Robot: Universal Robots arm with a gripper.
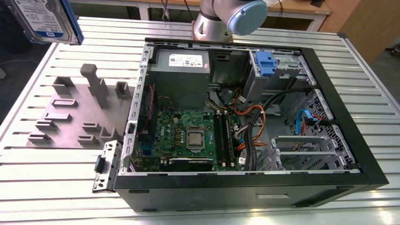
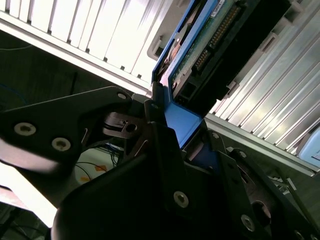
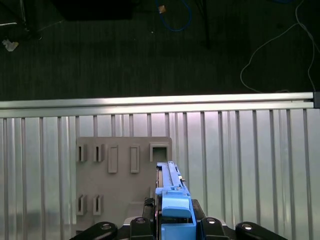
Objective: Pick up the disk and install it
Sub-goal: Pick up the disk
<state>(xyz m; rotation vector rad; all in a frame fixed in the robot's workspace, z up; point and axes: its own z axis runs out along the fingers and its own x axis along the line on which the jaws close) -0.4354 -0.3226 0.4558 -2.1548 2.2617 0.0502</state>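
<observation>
Disk point(image 1: 47, 18) is sitting edge-on in the gripper point(image 3: 175, 225), jaws gripping its blue carrier end, long axis pointing straight out ahead of the fingers. Tool is hovering over the grey holder point(image 3: 125, 185); open case point(image 1: 250, 117) is lying well apart.

Bright, even overhead light fills the exterior view. The ribbed table point(image 1: 375, 93) gleams with pale glare along its slats, while the inside of the case point(image 1: 237, 190) lies in shade. Contrast is harsh in the second wrist view: the slats burn out to white, the hand point(image 2: 175, 125) is a dark, soft mass close to the lens, and only the blue edge of the disk point(image 2: 215, 45) catches light. In the first wrist view the floor point(image 3: 125, 50) is dim and the table's edge rail carries a bright streak.
</observation>
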